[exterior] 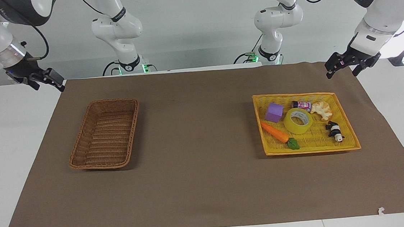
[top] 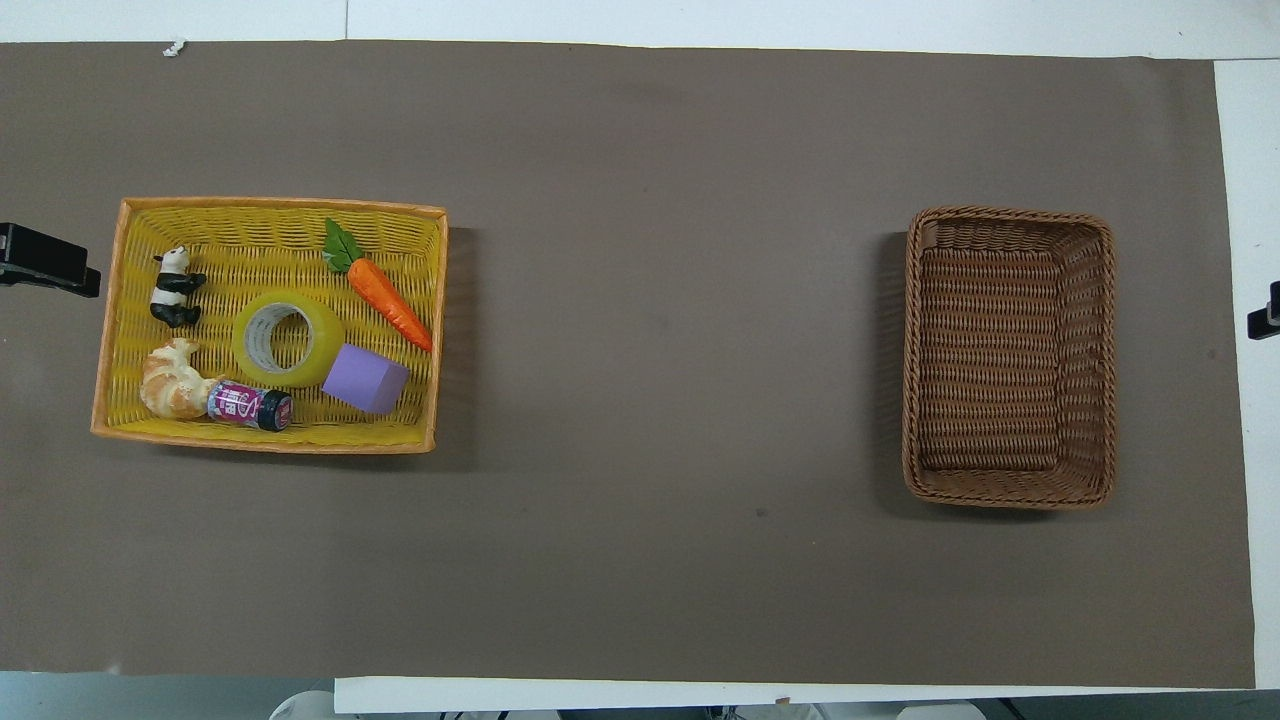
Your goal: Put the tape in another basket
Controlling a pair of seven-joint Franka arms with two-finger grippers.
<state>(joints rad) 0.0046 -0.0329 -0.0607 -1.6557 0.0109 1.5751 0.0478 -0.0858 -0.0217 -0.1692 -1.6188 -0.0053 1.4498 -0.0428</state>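
Left pincer (exterior: 343,67): spread, empty, over the tabletop beside the yellow tray (exterior: 346,116).
Tape (exterior: 298,120): flat in tray, near the middle.
Right pincer (exterior: 45,80): spread, waiting by basket (exterior: 105,134).

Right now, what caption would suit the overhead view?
Yellow tape roll lies among toys in the yellow tray; the brown wicker basket sits empty at the right arm's end.

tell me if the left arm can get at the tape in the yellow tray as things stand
Probably yes. The tape lies flat in the yellow tray, uncovered, with its top free, though the purple cube sits close beside it. The left gripper, open, hangs near that tray's corner.
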